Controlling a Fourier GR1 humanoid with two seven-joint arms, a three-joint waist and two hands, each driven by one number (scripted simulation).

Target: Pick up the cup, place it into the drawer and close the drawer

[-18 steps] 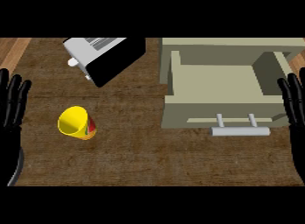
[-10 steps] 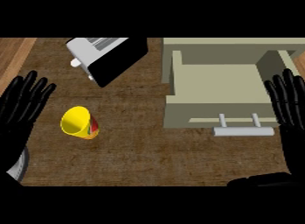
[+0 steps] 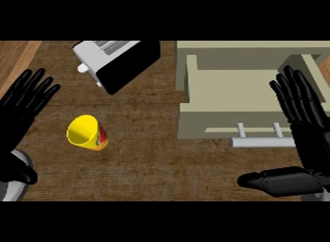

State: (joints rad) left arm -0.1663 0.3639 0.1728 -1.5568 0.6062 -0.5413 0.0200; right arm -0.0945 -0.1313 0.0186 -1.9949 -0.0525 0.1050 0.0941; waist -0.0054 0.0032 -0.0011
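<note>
Dark counter (image 3: 160,170): yellow cup (image 3: 87,133) standing just right of spread left hand (image 3: 13,111). Drawer (image 3: 247,92) open; inside nothing visible. Right hand (image 3: 310,123) spread beside it.

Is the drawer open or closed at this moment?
Open. The drawer is pulled out from its cabinet, so its empty inside shows from above, and its handle points toward the robot.

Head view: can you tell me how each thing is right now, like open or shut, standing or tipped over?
Yellow cup: on the counter, upright, mouth facing up, not held.
Drawer: pulled open, nothing seen inside.
Drawer handle: free, no hand on it.
Toaster: on the counter, untouched.
Left hand: open, fingers straight, holding nothing.
Right hand: open, fingers straight, holding nothing.
</note>
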